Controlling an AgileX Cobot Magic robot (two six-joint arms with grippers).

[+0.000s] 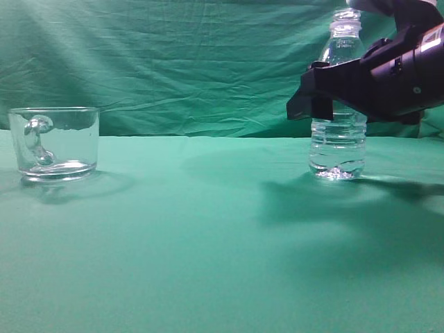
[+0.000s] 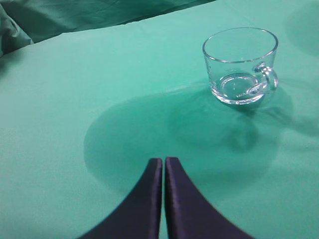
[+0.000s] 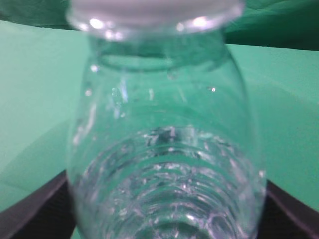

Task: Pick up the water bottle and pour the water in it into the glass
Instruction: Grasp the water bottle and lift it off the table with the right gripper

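The water bottle (image 1: 338,132) stands upright on the green cloth at the right, clear and ribbed, with water in its lower part. My right gripper (image 1: 316,97) is at its mid-body, one dark finger on each side. The right wrist view shows the bottle (image 3: 164,149) filling the space between the spread fingers, with its pale rim at the top. No squeeze on the bottle shows. The glass (image 1: 54,142), a clear mug with a handle, sits at the far left and looks empty. My left gripper (image 2: 163,162) is shut and empty, hovering short of the glass (image 2: 240,64).
Green cloth covers the table (image 1: 208,243) and hangs as a backdrop (image 1: 173,62). A stretch of bare cloth lies between the glass and the bottle. Only these two objects show on the table.
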